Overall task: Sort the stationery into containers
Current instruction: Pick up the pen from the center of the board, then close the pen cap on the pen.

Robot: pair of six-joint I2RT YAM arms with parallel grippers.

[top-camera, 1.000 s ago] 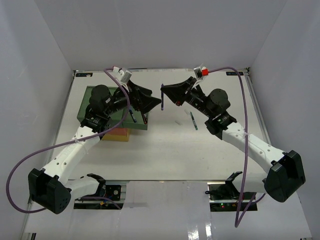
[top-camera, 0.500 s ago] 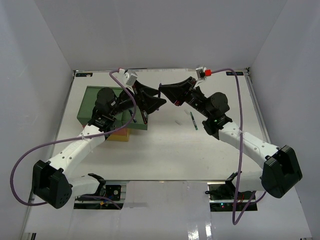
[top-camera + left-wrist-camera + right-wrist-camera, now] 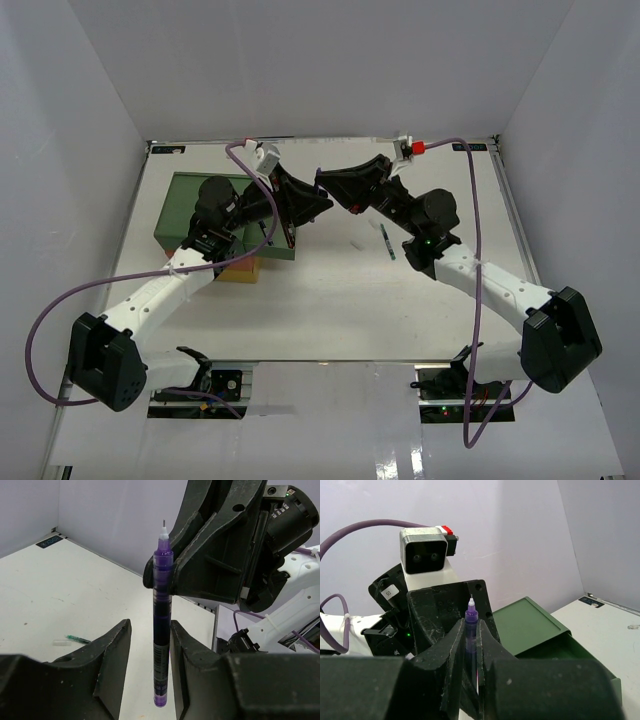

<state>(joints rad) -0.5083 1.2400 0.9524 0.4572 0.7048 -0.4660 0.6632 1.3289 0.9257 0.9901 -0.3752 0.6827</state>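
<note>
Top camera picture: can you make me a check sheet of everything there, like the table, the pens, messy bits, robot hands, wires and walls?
surface: white table, flat.
job's things: purple pen upright in the air; green pen lying on the table; drawer stack, green tier on top.
clutter: clear cap beside the green pen.
grippers: right gripper shut on the purple pen; left gripper open around its lower part.
cables: purple cables loop from both wrists.
surroundings: white walls.

Left pincer point(image 3: 149, 627) stands parted, right pincer point(image 3: 471, 625) clamped tight, their tips close together.
</note>
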